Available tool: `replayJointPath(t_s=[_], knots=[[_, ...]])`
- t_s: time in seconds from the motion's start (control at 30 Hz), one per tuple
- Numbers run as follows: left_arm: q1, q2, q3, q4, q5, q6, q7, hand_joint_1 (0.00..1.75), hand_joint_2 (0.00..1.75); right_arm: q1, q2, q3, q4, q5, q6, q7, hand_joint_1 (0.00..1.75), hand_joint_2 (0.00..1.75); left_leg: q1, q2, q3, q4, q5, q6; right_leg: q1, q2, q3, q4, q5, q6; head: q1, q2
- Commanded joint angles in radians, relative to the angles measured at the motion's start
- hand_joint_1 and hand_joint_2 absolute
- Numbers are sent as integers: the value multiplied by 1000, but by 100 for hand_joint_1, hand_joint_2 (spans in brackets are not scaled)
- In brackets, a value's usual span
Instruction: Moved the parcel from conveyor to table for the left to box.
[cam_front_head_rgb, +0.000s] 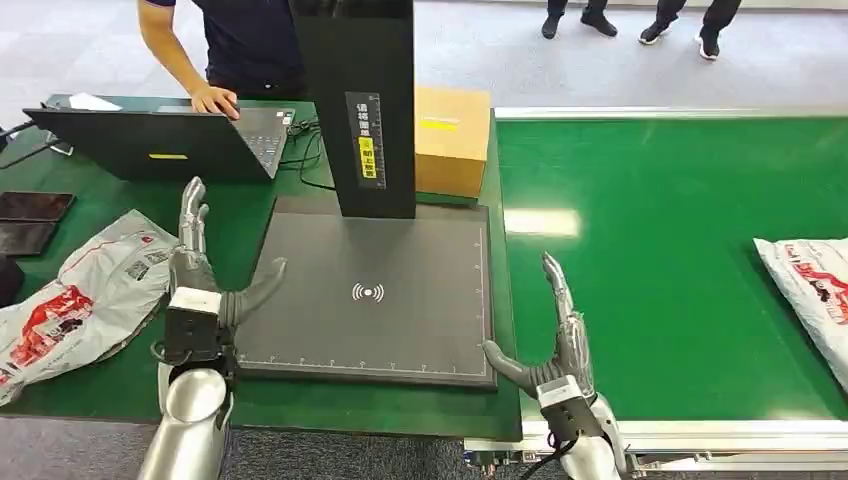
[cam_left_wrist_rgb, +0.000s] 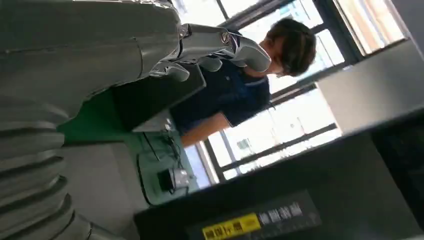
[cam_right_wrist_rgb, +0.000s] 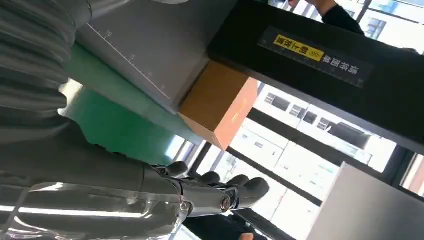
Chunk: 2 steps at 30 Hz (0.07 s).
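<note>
Green conveyor (cam_front_head_rgb: 660, 250) takes the right half, green table (cam_front_head_rgb: 120, 390) the left. Grey scanning pad (cam_front_head_rgb: 400, 330) with a black upright column (cam_front_head_rgb: 360, 100) sits at the table's right edge, beside the conveyor. Black laptop (cam_front_head_rgb: 150, 145) at the table's far left, a person's hand (cam_front_head_rgb: 215, 100) on it. White-and-red parcel (cam_front_head_rgb: 808, 290) lies on the conveyor at its right edge, untouched. Cardboard box (cam_front_head_rgb: 452, 140) stands behind the pad, far side of the table. Another white-red bag (cam_front_head_rgb: 85, 295) lies near the table's left edge. Left robot hand (cam_front_head_rgb: 195, 265) released, fingers straight, holding nothing, between bag and pad. Right robot hand (cam_front_head_rgb: 555, 330) released, fingers spread, at the pad's near right corner, over the conveyor's edge.
</note>
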Motion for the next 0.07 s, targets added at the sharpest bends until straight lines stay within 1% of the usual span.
replayJointPath(t_s=[0.03, 0.07], knots=[[-71, 18, -59, 282, 83, -60, -42, 0, 175, -68, -17, 5, 119, -6, 1, -3, 0, 175, -1, -1, 5, -4, 2, 0, 0, -1, 4, -3, 1, -1, 0, 0], [-83, 6, -55, 315, 97, -68, -49, 0, 175, -71, -21, 11, 126, -6, 1, -3, 0, 175, 0, -1, 4, -3, 1, 0, 0, -1, 3, -2, 1, -1, 0, 0]])
